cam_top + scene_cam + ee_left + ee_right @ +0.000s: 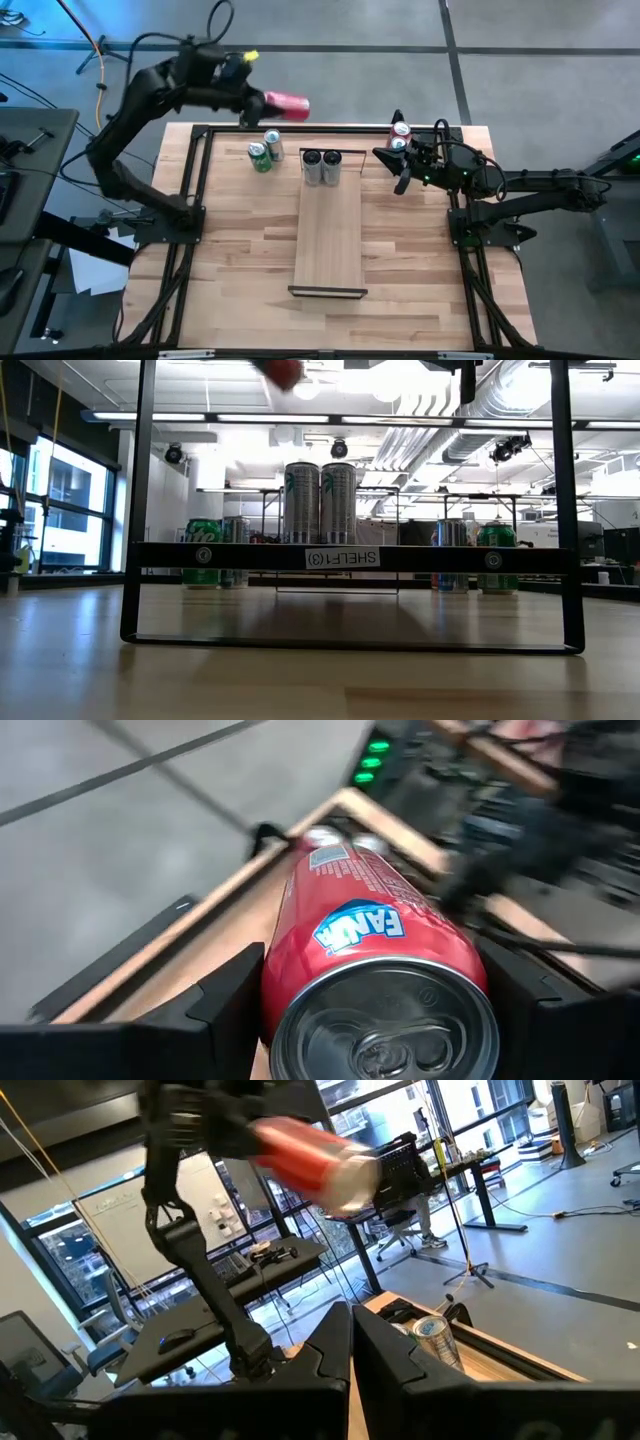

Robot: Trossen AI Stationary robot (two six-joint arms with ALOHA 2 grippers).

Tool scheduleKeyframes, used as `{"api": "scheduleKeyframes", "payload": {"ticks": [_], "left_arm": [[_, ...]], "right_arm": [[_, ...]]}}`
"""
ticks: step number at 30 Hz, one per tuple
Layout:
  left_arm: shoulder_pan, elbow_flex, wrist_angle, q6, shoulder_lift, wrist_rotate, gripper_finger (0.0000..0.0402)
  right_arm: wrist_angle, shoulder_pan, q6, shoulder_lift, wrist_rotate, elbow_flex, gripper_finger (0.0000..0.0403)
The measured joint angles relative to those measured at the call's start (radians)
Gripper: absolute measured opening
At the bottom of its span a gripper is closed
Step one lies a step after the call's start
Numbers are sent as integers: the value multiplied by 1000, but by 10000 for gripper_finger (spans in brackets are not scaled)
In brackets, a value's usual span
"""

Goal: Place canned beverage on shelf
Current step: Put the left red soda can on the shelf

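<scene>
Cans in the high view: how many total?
7. Two tall silver cans on the shelf far end; one green and one silver can left of it; two cans by the right tool; one red can in the left tool. Others may be hidden.

The big wooden tabletop [230,260] sits on a grey floor [330,25]. White papers [95,270] lie on the floor by its left side. Bright strip lights [260,418] and silver pipes [440,420] hang from the ceiling.
</scene>
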Motion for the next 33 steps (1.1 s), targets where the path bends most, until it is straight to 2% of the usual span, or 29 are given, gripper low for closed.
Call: {"api": "scheduleKeyframes", "payload": {"ticks": [7, 12, 16, 19, 28, 33], "left_arm": [[-273, -6, 0, -1, -50, -11, 234], [-409, -8, 11, -19, -37, -168, 234], [-436, -8, 32, -28, -21, -195, 234], [-437, -7, 10, -97, 2, -191, 234], [-457, -7, -13, -101, 197, 10, 234], [-477, -7, -106, -48, 321, -39, 234]], "right_arm": [[0, 0, -14, 0, 0, 0, 0], [0, -2, -15, 0, 0, 0, 0], [0, -2, -15, 0, 0, 0, 0], [4, -2, -32, 0, 0, 0, 0], [30, -2, -114, -3, 1, 0, 0], [28, -2, -120, -3, 1, 0, 0]]}}
